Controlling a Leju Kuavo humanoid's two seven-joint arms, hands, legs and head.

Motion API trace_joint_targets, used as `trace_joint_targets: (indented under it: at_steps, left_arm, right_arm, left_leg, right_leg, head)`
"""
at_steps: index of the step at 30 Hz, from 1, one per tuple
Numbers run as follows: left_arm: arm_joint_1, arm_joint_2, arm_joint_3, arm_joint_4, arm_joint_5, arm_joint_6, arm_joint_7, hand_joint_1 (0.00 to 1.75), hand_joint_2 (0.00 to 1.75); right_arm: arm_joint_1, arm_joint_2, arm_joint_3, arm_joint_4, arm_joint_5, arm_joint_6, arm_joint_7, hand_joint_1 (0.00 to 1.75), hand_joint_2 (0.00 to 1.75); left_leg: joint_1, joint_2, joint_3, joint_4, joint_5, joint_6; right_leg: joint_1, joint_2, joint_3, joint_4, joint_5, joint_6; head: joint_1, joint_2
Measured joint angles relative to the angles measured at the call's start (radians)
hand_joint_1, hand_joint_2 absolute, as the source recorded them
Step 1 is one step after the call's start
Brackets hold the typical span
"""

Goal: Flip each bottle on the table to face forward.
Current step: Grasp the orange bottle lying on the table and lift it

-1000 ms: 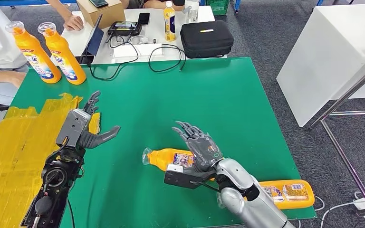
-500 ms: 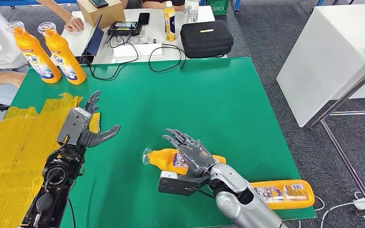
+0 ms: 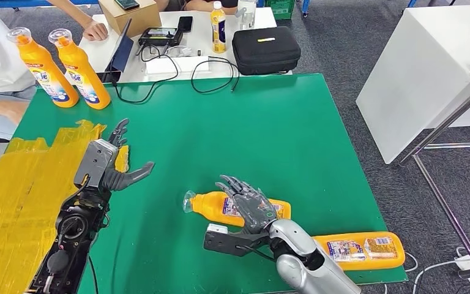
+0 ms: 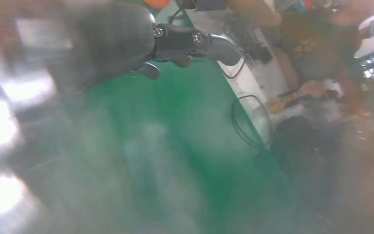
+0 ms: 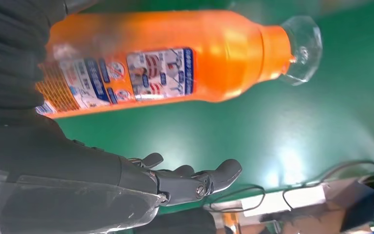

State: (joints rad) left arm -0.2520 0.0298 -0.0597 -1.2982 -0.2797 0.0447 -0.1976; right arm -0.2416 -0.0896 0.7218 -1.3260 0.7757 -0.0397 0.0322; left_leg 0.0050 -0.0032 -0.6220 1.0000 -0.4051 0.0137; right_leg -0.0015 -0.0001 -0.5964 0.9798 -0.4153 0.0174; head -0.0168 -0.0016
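Silver, smooth-shelled right arm [image 3: 306, 263] ending in a dark grey right hand [image 3: 249, 202]. Black left arm [image 3: 67, 245] with exposed cables, pale grey flat cover at 12 o'clock, dark grey left hand [image 3: 113, 162], small screws on cover.

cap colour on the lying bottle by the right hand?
Clear, see-through cap on an orange bottle; best seen in the right wrist view.

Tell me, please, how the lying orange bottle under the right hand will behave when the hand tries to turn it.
The orange bottle lies on its side on the green table, so it will probably roll easily. Its glossy plastic label looks smooth, so it may slip under the right hand. The body seems stiff, not floppy.
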Motion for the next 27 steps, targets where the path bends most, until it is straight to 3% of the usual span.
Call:
trace_joint_targets:
  at_steps: [27]
  left_arm:
    - [0.004,-0.002,0.0,0.0,0.005,0.009,0.02,0.0,1.75]
  right_arm:
    - [0.014,0.022,-0.05,0.138,0.263,-0.046,0.186,0.0,1.75]
  left_leg:
    - [0.0,0.0,0.0,0.0,0.0,0.0]
  right_leg:
    - [0.0,0.0,0.0,0.0,0.0,0.0]
  head:
    - [0.0,0.0]
